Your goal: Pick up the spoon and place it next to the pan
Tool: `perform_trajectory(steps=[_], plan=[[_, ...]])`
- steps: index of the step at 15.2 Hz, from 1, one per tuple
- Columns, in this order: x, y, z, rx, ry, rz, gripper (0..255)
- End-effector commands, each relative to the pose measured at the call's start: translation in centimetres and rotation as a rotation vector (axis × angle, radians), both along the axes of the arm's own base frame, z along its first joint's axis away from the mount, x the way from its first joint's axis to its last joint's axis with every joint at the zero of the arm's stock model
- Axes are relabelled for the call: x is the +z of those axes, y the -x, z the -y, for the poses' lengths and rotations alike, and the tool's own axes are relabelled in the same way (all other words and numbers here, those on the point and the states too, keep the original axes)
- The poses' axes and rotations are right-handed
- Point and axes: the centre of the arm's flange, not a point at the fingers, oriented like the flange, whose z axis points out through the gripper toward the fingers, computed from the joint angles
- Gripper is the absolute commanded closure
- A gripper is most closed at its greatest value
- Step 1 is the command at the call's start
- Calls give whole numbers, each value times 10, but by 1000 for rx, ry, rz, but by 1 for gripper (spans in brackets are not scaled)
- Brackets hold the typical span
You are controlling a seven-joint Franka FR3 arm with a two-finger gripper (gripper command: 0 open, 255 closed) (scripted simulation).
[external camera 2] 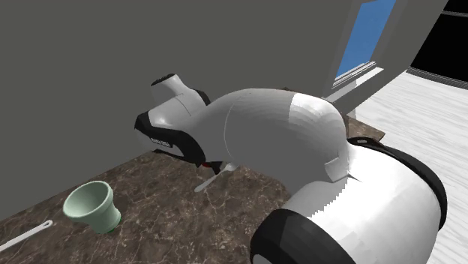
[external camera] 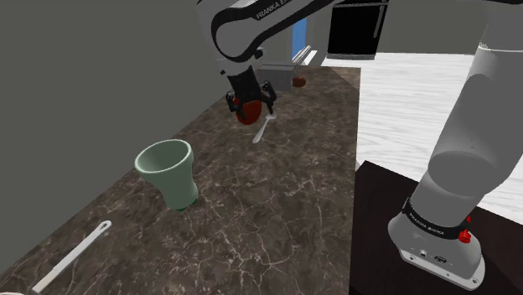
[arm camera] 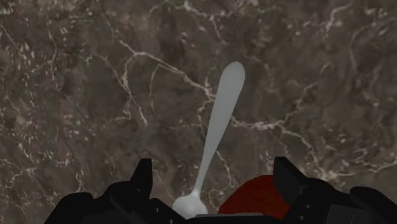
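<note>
Dark, white-veined marble made up the counter (external camera: 277, 218) in the shoulder view, and the pale grey spoon (external camera: 264, 128) lay flat on it towards the far end. The black gripper (external camera: 250, 100) hung just above the spoon's farther end, its fingers spread, with a dark red round object (external camera: 245, 115) directly beneath it and touching or nearly touching that end of the spoon. A green cup (external camera: 168, 172) stood upright well apart from the spoon, nearer the camera, and a long white utensil (external camera: 75, 251) lay by the view's lower left corner.

From the second exterior view, the white arm (external camera 2: 285, 142) blocked most of the scene. The spoon (external camera 2: 206, 182) poked out from under it on the counter (external camera 2: 165, 225), the green cup (external camera 2: 91, 204) stood off to the left, and the white utensil (external camera 2: 26, 234) lay at the left edge.

In the wrist view, the gripper (arm camera: 213, 162) was wide open over the counter (arm camera: 76, 76). The spoon (arm camera: 219, 121) ran lengthwise between the two fingers (arm camera: 141, 178), neither of which touched it. Its bowl sat close to the palm and its handle pointed away past the fingertips. The dark red round object (arm camera: 254, 198) lay just beside the bowl, against the other finger.
</note>
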Motion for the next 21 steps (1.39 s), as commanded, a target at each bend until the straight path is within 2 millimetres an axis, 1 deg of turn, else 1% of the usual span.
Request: perform_trajectory(steps=[1,6,7,15,16,21], plan=[[-11,-5,0,-24,11,0,0],[-36,-1,6,-24,11,0,0],[-44,0,8,-24,11,0,0],[-44,0,8,-24,11,0,0],[-44,0,8,-24,11,0,255],[-44,0,8,-24,11,0,255]])
